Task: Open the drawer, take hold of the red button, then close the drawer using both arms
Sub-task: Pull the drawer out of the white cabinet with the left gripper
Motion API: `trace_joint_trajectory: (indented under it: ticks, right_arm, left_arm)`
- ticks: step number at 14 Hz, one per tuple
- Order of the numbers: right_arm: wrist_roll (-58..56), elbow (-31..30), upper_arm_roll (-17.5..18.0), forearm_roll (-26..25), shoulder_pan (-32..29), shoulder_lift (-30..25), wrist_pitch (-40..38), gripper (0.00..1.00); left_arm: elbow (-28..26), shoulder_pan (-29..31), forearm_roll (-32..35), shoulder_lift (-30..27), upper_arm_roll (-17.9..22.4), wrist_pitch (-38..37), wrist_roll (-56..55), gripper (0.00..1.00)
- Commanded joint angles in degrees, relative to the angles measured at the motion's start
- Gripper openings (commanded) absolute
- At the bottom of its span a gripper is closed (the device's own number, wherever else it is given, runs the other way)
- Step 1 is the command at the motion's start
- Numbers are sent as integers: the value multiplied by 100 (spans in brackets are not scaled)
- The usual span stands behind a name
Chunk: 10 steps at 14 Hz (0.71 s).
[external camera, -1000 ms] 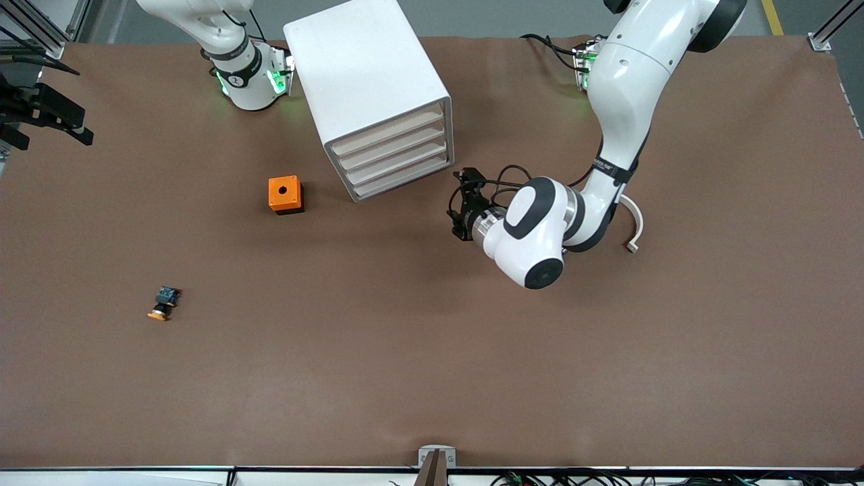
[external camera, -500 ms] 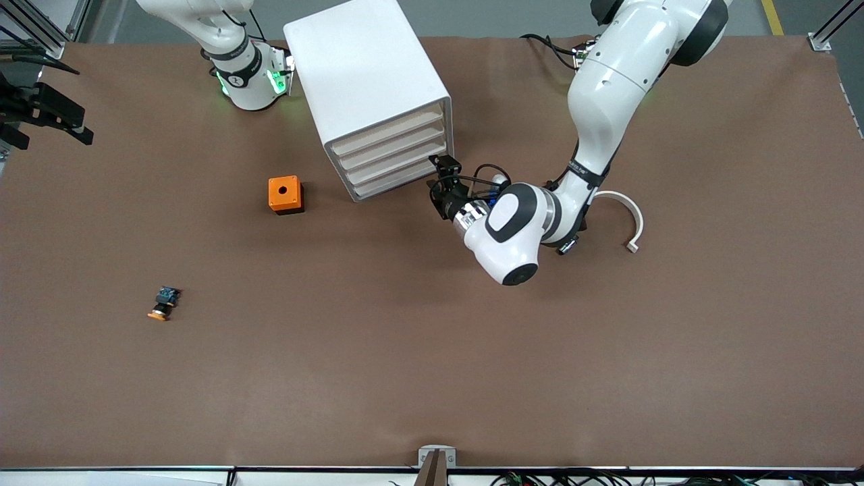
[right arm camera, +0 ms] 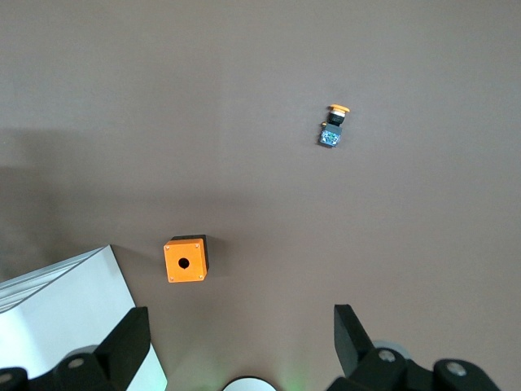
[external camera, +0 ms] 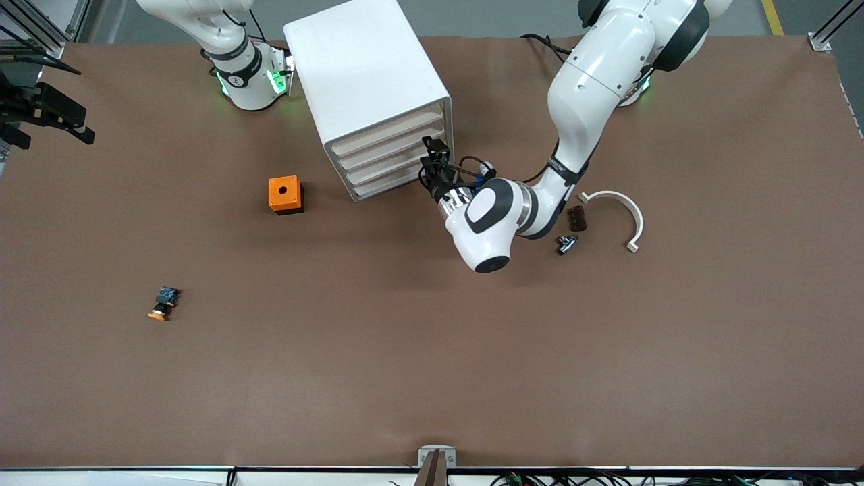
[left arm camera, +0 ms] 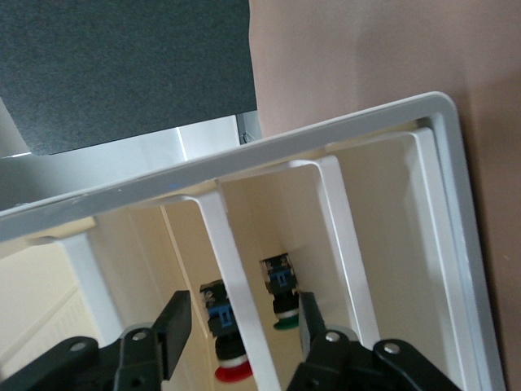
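Observation:
The white cabinet [external camera: 368, 74] stands near the robots' bases, and its four stacked drawers [external camera: 395, 156] look shut. My left gripper [external camera: 434, 164] is at the drawer fronts, at the corner toward the left arm's end. In the left wrist view it [left arm camera: 242, 318] is open, with its fingers on either side of one drawer's front edge [left arm camera: 232, 269]. The red-capped button [left arm camera: 229, 371] shows inside, between the fronts. My right gripper [right arm camera: 240, 326] is open and empty, high over the table, and shows at the left edge of the front view.
A green-capped button [left arm camera: 281, 305] lies in the neighbouring drawer. An orange cube [external camera: 285, 194] sits beside the cabinet toward the right arm's end. An orange-capped button [external camera: 162, 303] lies nearer the front camera. A white curved piece [external camera: 624, 212] and two small dark parts [external camera: 570, 229] lie by the left arm.
My left arm has swung toward the cabinet and brought its gripper up to the drawer fronts. The small dark parts it covered now show. The right arm has not moved.

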Motion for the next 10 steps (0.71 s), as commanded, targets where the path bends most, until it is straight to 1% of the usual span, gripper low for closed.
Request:
trace_joint_trajectory:
  ticks: [1, 2, 4, 5, 8, 10]
  right_arm:
    - [97, -128, -50, 13, 45, -159, 51, 100]
    - [97, -128, -67, 13, 27, -150, 42, 100]
    - [97, -128, -67, 13, 1, -132, 51, 100]
    - [97, -119, -58, 13, 1, -124, 42, 100]
    - [97, -67, -32, -4, 36, -124, 33, 100]
    - [97, -40, -23, -13, 62, -124, 50, 100]
  left_arm:
    - [-32, -50, -127, 65, -95, -87, -148, 60]
    - [-50, -59, -127, 65, -139, -87, -148, 55]
    - [-86, -59, -118, 65, -200, -87, -148, 41]
    - [-86, -59, -118, 65, -201, -87, -131, 36]
    - [-86, -24, -118, 65, -201, -87, -69, 25]
    - [-86, -33, -118, 65, -201, -87, -86, 20]
